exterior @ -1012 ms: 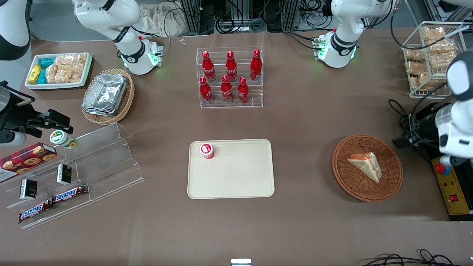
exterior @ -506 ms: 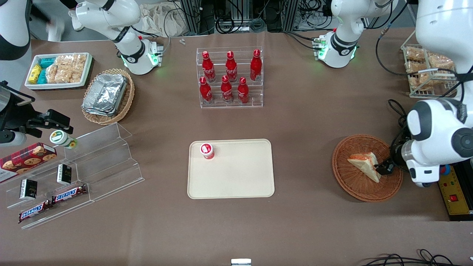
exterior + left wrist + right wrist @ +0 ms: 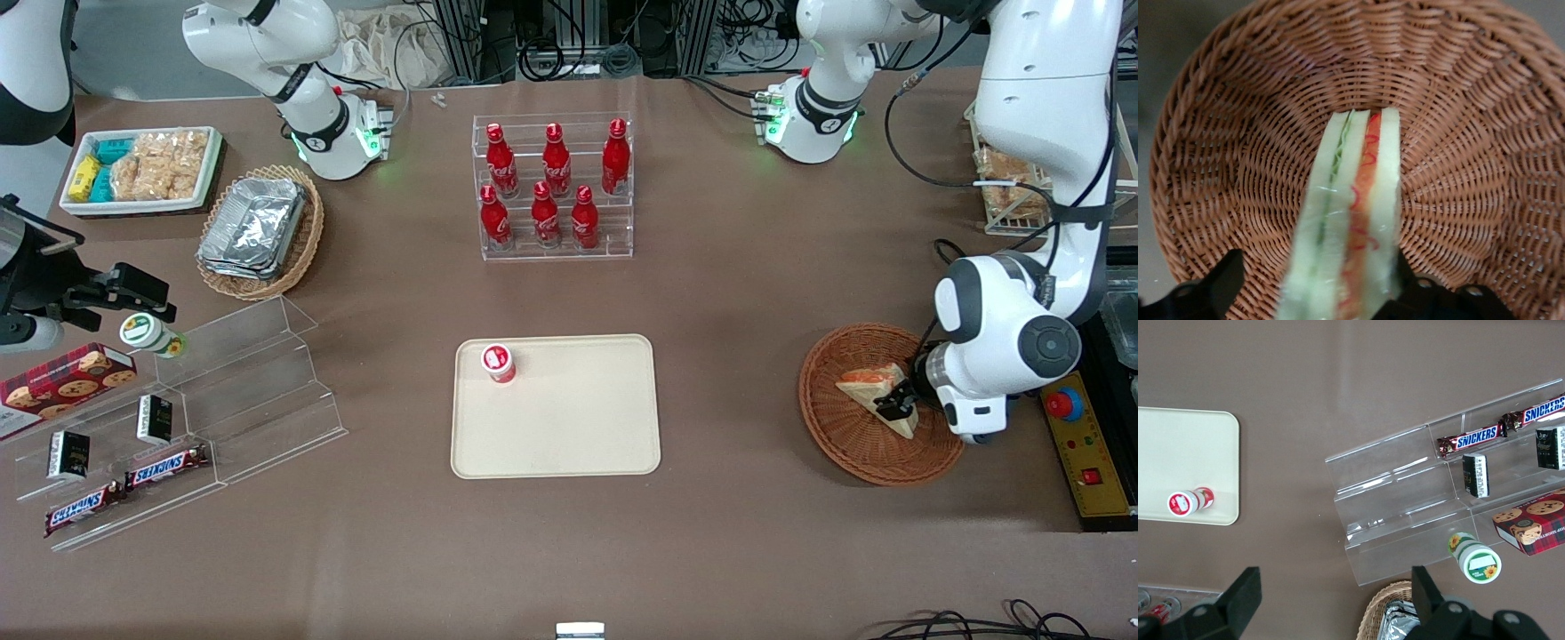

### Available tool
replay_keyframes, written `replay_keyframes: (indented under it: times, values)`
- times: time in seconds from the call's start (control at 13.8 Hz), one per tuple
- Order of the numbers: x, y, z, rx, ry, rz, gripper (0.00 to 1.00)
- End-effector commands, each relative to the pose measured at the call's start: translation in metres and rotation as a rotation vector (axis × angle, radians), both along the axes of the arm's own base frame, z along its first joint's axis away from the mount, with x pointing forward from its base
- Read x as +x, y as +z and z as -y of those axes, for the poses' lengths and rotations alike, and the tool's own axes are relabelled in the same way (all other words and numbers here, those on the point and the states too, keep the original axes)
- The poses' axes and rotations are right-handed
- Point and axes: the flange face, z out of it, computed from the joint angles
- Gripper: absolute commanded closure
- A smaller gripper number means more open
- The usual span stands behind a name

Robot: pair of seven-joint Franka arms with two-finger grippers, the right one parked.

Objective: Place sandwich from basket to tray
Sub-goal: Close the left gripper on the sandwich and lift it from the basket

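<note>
Sandwich [image 3: 869, 388] lies in the round basket [image 3: 831, 436], out toward the working arm's end of the table, well apart from the tray [image 3: 569, 436]. On the tray, only a small red bottle [image 3: 499, 363] at the corner. Front view: the wedge's long edge runs ten o'clock to four. Gripper [image 3: 893, 407] is down over it, fingers [image 3: 1211, 290] spread wide either side of the bread.

- Sandwich [image 3: 869, 386]: triangular wedge of pale bread, orange-red and green filling [image 3: 1350, 220], lying in the basket.
- Basket [image 3: 836, 427]: round, shallow, reddish-brown wicker, right of frame centre in the front view.
- Tray [image 3: 569, 427]: flat beige rectangle with rounded corners, frame centre.
- Gripper [image 3: 893, 404]: over the basket, straddling the sandwich's wide end.
</note>
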Motion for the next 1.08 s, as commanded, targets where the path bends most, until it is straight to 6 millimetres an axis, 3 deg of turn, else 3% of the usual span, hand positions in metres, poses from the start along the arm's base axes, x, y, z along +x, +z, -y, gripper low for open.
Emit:
replay_keyframes:
  times: [0.0,0.22,0.51,0.72,0.87,1.01]
  values:
    - [-0.001,0.0,0.003,0.011,0.043,0.027,1.0]
    - [0.002,0.01,0.009,0.011,0.026,0.039,1.0]
    - [-0.009,0.105,0.063,-0.014,-0.149,-0.061,1.0]
    - [-0.017,0.152,0.133,-0.063,-0.411,-0.126,1.0]
    - [-0.029,0.162,0.187,-0.11,-0.597,-0.13,1.0]
    - [-0.044,0.159,0.246,-0.135,-0.732,-0.115,1.0]
